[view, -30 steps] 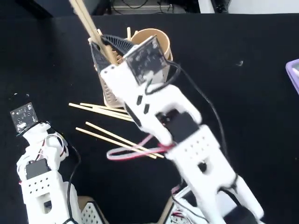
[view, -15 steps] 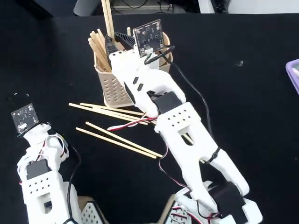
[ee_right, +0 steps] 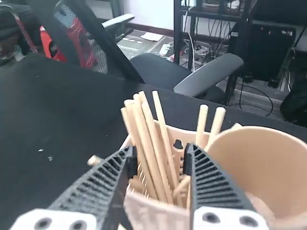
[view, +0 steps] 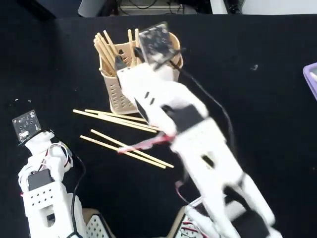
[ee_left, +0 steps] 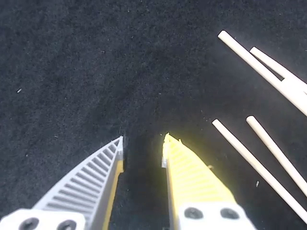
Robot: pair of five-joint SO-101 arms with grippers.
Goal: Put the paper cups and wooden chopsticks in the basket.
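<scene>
A beige slotted basket point(view: 118, 94) stands at the back of the black table, with several wooden chopsticks point(view: 106, 47) upright in it. A paper cup point(view: 173, 49) sits in the basket behind my right arm. My right gripper point(view: 124, 62) hovers over the basket, open point(ee_right: 158, 153), with the basket's chopsticks point(ee_right: 146, 139) and the cup point(ee_right: 259, 163) just beyond its jaws. Several loose chopsticks point(view: 116, 119) lie on the table in front of the basket. My left arm point(view: 42, 168) rests at the front left, its gripper point(ee_left: 142, 141) open and empty near the loose chopstick ends point(ee_left: 256, 163).
A purple object point(view: 311, 77) pokes in at the table's right edge. Office chairs and cables point(ee_right: 201, 76) show in the room behind the table.
My right arm has lowered the chopsticks it held above the basket and let them go; they now stand in the basket. The left arm has kept still.
</scene>
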